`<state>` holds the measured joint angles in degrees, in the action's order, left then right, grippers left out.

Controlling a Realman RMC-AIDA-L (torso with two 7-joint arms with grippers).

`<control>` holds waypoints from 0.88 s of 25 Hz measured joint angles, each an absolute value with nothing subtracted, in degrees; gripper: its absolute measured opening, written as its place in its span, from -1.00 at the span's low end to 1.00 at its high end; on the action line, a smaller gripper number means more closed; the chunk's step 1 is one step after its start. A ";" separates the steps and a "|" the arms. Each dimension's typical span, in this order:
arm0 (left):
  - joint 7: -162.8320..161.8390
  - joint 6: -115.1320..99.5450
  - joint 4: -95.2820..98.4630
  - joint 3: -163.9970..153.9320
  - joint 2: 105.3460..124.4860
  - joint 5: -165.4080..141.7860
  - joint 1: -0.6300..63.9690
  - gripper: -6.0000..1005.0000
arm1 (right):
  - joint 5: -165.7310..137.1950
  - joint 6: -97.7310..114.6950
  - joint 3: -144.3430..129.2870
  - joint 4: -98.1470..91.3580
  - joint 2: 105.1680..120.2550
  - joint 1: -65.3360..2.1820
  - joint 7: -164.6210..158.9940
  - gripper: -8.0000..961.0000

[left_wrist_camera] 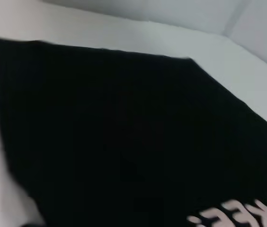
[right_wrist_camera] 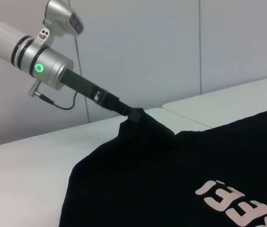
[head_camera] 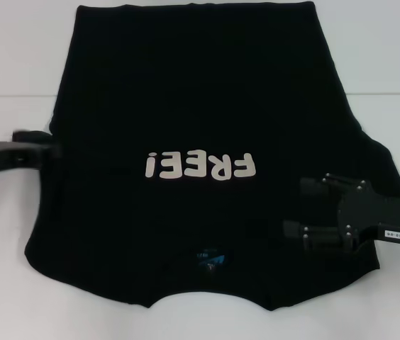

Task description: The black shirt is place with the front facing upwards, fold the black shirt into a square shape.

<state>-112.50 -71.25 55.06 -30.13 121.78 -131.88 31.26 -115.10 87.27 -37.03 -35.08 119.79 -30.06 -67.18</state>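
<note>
Shirt (head_camera: 207, 106) lies flat on the table (head_camera: 8, 64), collar toward the robot. Left gripper (right_wrist_camera: 134, 115) pinches its left sleeve edge, lifting it; right gripper (head_camera: 312, 212) hovers spread over the right sleeve.

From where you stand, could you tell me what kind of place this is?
Probably a robot test bench or lab rather than a home. A plain white table against bare pale walls holds only the black shirt. The left hand is at one shirt edge and the right hand is over the other.
</note>
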 joint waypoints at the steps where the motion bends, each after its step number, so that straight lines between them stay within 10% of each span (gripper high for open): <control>1: -111.97 -71.36 56.15 -31.38 122.26 -131.91 30.99 -0.95 | -115.11 87.27 -37.05 -35.06 119.79 -30.05 -67.36 0.96; 22: -125.67 -70.32 50.34 -42.10 121.72 -130.68 31.71 -0.95 | -115.14 87.27 -37.09 -35.07 119.78 -29.79 -67.50 0.96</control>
<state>-125.67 -70.32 50.34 -42.10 121.72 -130.68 31.71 -115.14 87.27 -37.09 -35.07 119.78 -29.79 -67.50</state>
